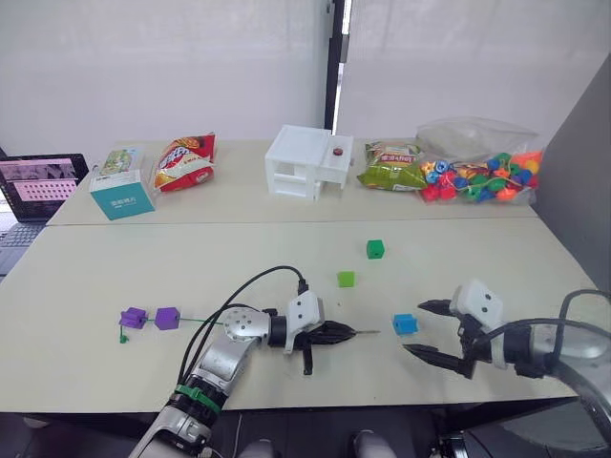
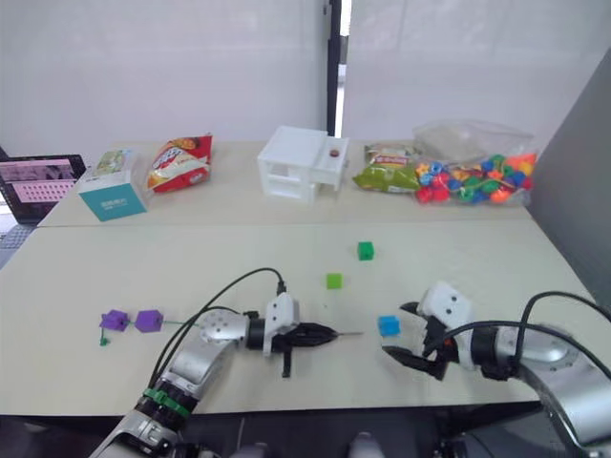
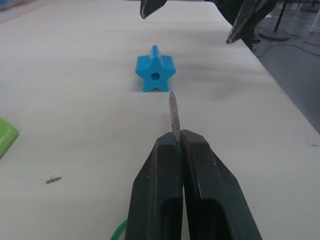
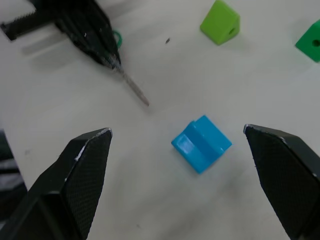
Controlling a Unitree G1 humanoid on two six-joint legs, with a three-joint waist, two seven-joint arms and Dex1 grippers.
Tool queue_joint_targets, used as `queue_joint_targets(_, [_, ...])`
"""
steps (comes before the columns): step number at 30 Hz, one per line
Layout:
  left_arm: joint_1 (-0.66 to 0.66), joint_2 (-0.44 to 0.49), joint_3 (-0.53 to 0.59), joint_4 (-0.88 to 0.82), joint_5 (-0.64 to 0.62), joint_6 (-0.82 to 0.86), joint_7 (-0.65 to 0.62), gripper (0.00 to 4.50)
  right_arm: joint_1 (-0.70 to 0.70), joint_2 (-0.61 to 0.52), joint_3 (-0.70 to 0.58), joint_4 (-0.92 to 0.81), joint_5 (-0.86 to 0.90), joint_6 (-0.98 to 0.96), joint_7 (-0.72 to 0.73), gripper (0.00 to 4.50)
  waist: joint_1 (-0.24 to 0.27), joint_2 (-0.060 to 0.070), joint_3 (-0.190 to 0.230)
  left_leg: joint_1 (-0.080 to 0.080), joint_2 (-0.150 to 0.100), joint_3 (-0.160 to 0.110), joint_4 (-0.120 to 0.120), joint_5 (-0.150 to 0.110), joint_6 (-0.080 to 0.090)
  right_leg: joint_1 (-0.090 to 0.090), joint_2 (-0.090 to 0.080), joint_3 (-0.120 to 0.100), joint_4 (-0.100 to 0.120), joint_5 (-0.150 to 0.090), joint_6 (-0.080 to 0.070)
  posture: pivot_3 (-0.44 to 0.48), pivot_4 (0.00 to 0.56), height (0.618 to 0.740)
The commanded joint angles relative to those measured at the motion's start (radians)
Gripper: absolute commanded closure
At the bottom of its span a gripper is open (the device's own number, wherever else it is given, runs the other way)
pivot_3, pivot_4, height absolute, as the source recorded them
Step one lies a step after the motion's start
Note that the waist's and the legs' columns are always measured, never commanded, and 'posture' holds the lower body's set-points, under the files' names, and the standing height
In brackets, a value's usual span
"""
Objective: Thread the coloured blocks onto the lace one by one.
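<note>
Two small purple plastic blocks (image 1: 150,318) already sit on the thin green lace (image 1: 196,322) at the near left of the pale table (image 1: 115,277) — the blue star-shaped block (image 1: 405,323) looks to be the third in hand. The left gripper (image 1: 336,333) is pressed together on the lace just behind its stiff grey tip (image 3: 173,114), which points at the blue block's hole. The right gripper (image 4: 177,150) is spread wide either side of that block, touching nothing — next it likely must close and steady it.
</note>
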Motion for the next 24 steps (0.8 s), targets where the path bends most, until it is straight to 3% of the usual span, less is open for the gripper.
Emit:
queue_joint_targets(1, [0.005,0.003,0.001,-0.025,-0.009,0.004,0.003,4.5,-0.162,0.001,0.144,0.174,-0.123,-0.182,0.153,0.04,-0.002,0.0,0.0,0.0,0.0,0.0,0.0,0.0,0.0,0.0,0.0,0.0,0.0,0.0,0.0,0.0,0.15,0.74])
queue_joint_targets(5, [0.02,0.029,-0.004,-0.062,-0.006,0.007,-0.008,4.5,-0.357,0.05,0.289,0.403,-0.268,-0.388,0.263,0.04,-0.001,0.0,0.0,-0.001,0.0,0.001,0.0,0.0,-0.001,-0.002,0.0,0.0,0.0,0.0,0.0,0.0,0.15,0.74])
queue_joint_targets(11, [0.026,0.039,0.002,-0.075,0.0,-0.002,0.024,4.5,-0.437,0.104,0.339,0.55,-0.32,-0.485,0.334,0.04,0.009,0.0,0.0,-0.001,0.0,0.0,0.0,0.0,-0.001,-0.002,0.0,0.0,0.0,0.0,0.0,0.0,0.15,0.74])
queue_joint_targets(12, [0.027,0.039,0.001,-0.077,0.0,-0.002,0.029,4.5,-0.444,0.109,0.339,0.564,-0.323,-0.49,0.344,0.56,0.009,0.0,0.0,-0.001,0.0,0.0,0.0,0.0,-0.001,-0.002,0.0,0.0,0.0,0.0,0.0,0.0,0.15,0.74])
queue_joint_targets(16, [0.025,0.034,-0.001,-0.078,0.0,-0.002,0.045,4.5,-0.454,0.122,0.326,0.579,-0.318,-0.484,0.369,1.97,0.006,0.0,0.0,-0.001,0.0,0.0,0.0,0.001,-0.001,-0.002,0.0,0.0,0.0,0.0,0.0,0.0,0.15,0.74])
queue_joint_targets(20, [0.02,0.034,-0.007,-0.075,0.0,0.0,0.042,4.5,-0.443,0.124,0.321,0.522,-0.338,-0.455,0.345,3.15,0.005,0.0,0.0,-0.001,0.0,0.0,0.0,0.001,-0.001,-0.002,0.0,0.0,0.001,0.0,0.0,0.0,0.15,0.74])
queue_joint_targets(24, [0.013,0.035,-0.014,-0.069,0.004,0.001,0.036,4.5,-0.395,0.146,0.316,0.343,-0.291,-0.28,0.32,3.15,0.004,0.0,0.0,-0.001,0.0,0.0,0.0,0.001,-0.001,-0.003,0.0,0.0,0.001,0.0,0.0,0.0,0.15,0.74])
